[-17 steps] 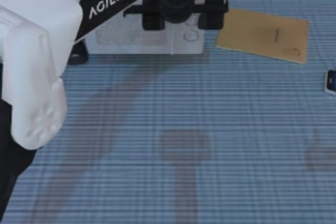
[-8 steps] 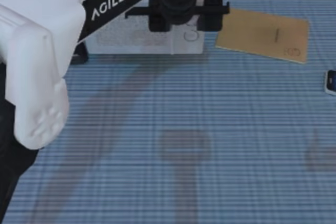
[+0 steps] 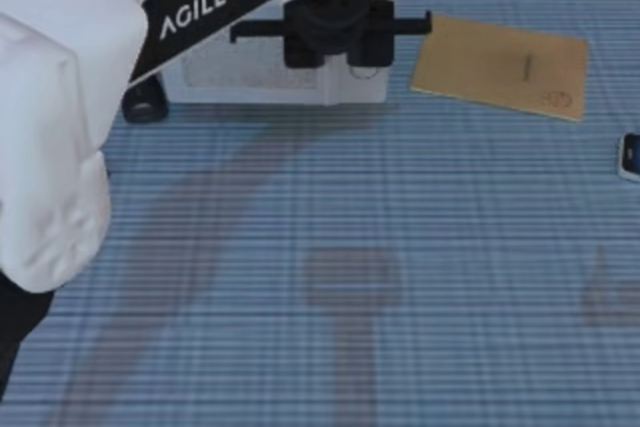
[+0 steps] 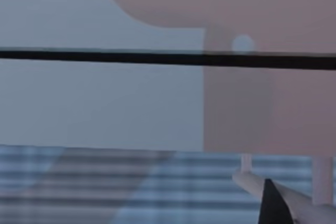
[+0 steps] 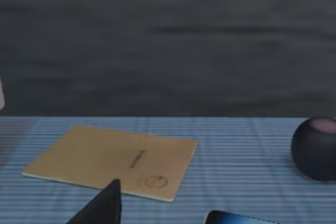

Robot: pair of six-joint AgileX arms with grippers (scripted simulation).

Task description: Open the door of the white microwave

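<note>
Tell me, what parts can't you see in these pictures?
- Top view: the left gripper and arm cover much of the white microwave, so its door handle is hidden.
- Right wrist view: the dark ball and phone are cut off by the edges.
- The right arm is not seen from above.

- A tan notebook (image 3: pixel 500 67) lies flat on the blue striped tablecloth (image 3: pixel 400 207), toward the far right.
- A phone (image 3: pixel 630 157) sits at the right edge, apart from the notebook.
- A dark round ball-like object (image 5: pixel 315 148) rests beyond the phone.
- A small black round object (image 3: pixel 145 107) stands at far left.
</note>
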